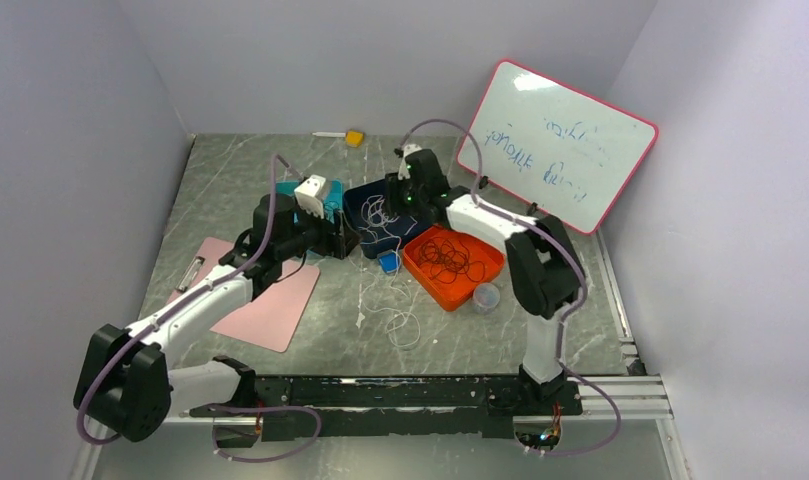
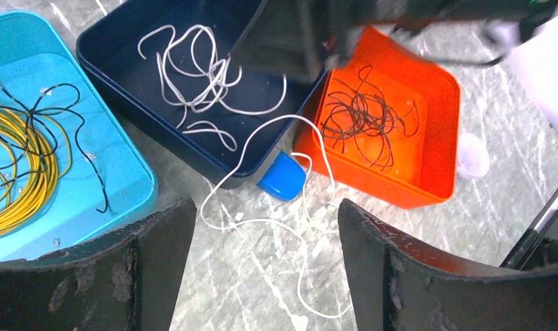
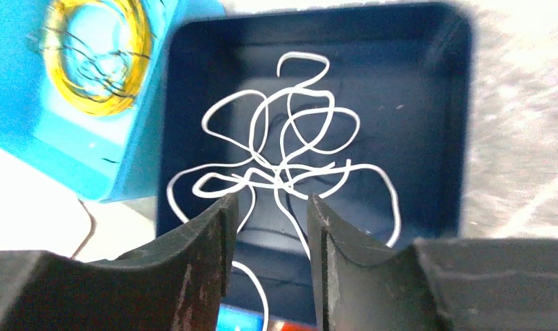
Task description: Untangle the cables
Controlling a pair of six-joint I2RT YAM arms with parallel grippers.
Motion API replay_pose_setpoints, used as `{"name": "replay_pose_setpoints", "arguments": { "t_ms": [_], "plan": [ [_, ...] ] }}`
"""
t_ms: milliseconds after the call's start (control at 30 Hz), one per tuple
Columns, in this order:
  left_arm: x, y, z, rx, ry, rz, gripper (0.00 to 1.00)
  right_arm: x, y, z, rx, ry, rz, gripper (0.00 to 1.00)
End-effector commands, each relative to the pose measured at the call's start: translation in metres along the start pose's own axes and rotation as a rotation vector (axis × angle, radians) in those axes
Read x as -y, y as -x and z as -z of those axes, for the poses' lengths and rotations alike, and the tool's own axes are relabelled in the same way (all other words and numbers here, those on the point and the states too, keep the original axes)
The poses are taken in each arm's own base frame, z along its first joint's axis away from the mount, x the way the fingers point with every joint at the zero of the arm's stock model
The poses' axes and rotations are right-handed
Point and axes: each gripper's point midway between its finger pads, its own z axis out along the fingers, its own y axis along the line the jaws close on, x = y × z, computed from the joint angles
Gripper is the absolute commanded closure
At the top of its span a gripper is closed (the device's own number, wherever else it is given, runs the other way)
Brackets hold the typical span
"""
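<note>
Three trays are sitting in a row on the marble table (image 1: 450,340), and we are reading them from the left. Farthest left, a pink mat (image 1: 270,305) is lying under the left arm. Our left claw (image 2: 265,214) is hovering in front of the trays with its jaws standing wide and gripping nothing. Only the table and a trailing white strand are showing below the gap.

Next, the light blue tray (image 2: 124,165) is holding a yellow coil (image 2: 24,172) with a thin black wire (image 2: 55,89) looping over it. Just beside it, the navy tray (image 2: 117,69) is carrying the white cables (image 2: 196,86) in a loose tangle. One strand is spilling over the near rim and running across the table past a small blue cap (image 2: 283,178) at the tray's corner.

Our right claw (image 3: 270,203) is hanging above this navy tray with its jaws partly apart. White loops are showing in the gap, but the jaws are not pinching them.

Further right, the orange tray (image 2: 372,186) is holding the dark brown-red cables (image 2: 365,117) in a bunch. A clear cup (image 2: 472,155) is standing just beside it, and a whiteboard (image 1: 555,145) is leaning at the right wall.
</note>
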Motion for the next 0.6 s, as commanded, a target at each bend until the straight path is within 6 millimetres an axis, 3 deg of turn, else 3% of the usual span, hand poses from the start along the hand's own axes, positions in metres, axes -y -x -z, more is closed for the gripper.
{"name": "replay_pose_setpoints", "arguments": {
  "t_ms": [0, 100, 267, 567],
  "plan": [
    [0.0, -0.009, -0.003, -0.059, -0.037, -0.083, 0.21, -0.001, 0.068, 0.062, 0.21, -0.058, 0.037, 0.53],
    [-0.006, -0.011, -0.008, -0.103, -0.03, -0.147, 0.22, -0.003, 0.073, 0.09, 0.236, -0.067, 0.05, 0.5],
    [-0.01, -0.017, -0.018, -0.195, -0.049, -0.221, 0.27, -0.003, 0.065, 0.13, 0.26, -0.069, 0.051, 0.48],
    [-0.016, -0.037, -0.037, -0.346, -0.119, -0.326, 0.3, -0.002, 0.024, 0.153, 0.222, -0.048, 0.029, 0.48]
  ]
}}
